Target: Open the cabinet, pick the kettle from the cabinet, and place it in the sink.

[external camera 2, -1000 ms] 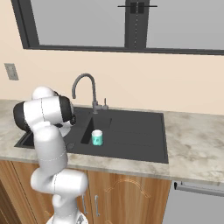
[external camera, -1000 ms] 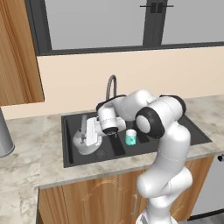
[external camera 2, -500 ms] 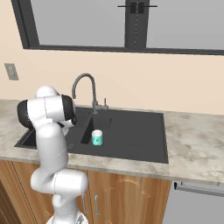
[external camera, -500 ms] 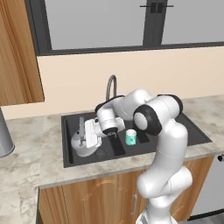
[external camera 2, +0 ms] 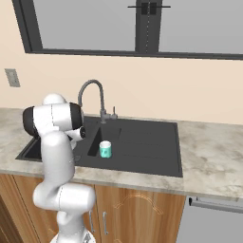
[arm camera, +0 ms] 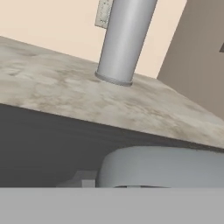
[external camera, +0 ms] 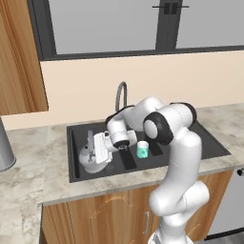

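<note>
The silver-grey kettle sits low in the left basin of the black sink, its arched handle standing up. My gripper reaches in from the right and is shut on that handle. In the hand view the kettle's rounded body lies just below the camera, against the dark sink wall. The right base view has the sink beside my arm. A wood cabinet hangs at the upper left.
A teal cup stands in the sink near the divider. The gooseneck faucet rises behind it. A tall grey cylinder stands on the counter to the left. A window spans the back wall.
The hand has carried the kettle slightly left and lower into the left basin. The jaws have stayed shut.
</note>
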You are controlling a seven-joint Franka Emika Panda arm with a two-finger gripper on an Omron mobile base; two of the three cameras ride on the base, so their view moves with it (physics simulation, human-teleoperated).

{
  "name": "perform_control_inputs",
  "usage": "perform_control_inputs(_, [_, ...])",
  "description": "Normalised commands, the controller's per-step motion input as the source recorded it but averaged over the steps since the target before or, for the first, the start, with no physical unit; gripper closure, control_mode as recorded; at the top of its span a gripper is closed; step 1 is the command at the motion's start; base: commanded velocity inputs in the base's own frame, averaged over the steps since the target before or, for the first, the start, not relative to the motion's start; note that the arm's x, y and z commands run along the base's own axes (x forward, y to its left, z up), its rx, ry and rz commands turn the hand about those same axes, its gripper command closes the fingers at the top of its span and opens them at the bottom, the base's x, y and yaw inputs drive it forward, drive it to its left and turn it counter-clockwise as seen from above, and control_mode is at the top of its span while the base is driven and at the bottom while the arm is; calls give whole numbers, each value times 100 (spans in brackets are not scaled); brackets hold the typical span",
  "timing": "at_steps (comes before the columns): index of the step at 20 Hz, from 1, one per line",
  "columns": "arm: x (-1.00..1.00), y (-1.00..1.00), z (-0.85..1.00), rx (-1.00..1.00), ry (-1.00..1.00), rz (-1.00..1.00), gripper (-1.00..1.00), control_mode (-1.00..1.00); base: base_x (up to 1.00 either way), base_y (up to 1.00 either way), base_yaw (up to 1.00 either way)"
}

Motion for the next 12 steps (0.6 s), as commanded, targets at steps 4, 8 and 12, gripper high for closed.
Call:
perform_control_inputs(4, [9, 1, -26, 4, 0, 0, 100, -100, 0, 0, 0])
perform_control_inputs(8, [19, 2, -23, 1, -5, 0, 100, -100, 0, 0, 0])
perform_control_inputs(12, [22, 9, -18, 0, -7, 0, 100, -100, 0, 0, 0])
